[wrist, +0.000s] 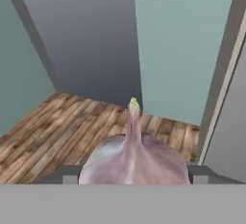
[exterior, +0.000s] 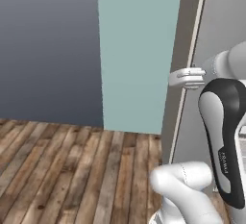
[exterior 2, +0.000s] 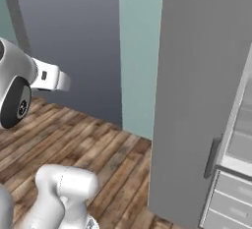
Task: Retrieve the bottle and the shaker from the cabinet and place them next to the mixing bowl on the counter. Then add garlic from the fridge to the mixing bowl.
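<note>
Sitting apparently clamped between the pincer [wrist: 130,176] tips, garlic [wrist: 133,158].

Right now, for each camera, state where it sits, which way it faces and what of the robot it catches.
Left base view: behind the arm's left, facing the wood floor and the fridge; arm at lower right.
Right base view: behind the arm's right, facing the same floor and fridge; arm at lower left.
Hand view: on the hand, looking along the pincer, which is shut on the garlic.
Both base views share the fridge door and floor.
</note>
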### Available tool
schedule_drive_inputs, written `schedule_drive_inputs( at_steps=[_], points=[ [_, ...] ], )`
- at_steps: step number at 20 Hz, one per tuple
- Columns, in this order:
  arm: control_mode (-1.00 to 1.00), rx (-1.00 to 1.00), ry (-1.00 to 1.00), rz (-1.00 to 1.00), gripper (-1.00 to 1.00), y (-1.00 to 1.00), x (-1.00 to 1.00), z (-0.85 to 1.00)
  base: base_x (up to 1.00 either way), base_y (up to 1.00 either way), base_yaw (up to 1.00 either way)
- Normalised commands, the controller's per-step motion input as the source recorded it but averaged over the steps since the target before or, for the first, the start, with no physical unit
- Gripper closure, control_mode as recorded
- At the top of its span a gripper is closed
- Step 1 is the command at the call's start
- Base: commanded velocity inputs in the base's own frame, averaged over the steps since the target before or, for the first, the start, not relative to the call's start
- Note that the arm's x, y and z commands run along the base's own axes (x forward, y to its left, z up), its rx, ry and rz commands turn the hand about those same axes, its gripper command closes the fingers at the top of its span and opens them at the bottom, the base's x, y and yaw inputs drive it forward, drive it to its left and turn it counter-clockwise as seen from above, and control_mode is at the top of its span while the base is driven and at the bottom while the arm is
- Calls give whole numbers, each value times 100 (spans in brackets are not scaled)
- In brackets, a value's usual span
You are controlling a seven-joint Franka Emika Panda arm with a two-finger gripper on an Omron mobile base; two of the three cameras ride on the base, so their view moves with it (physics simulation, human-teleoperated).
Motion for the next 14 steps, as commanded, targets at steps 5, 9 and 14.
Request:
schedule_drive_inputs(
  at_steps=[5, 9, 14],
  points=[
    [100, 0, 0, 0, 100, 0, 0, 0, 16, 0, 57],
    [100, 0, 0, 0, 100, 0, 0, 0, 23, 0, 62],
    [100, 0, 0, 0, 100, 0, 0, 0, 16, 0, 64]
  ],
)
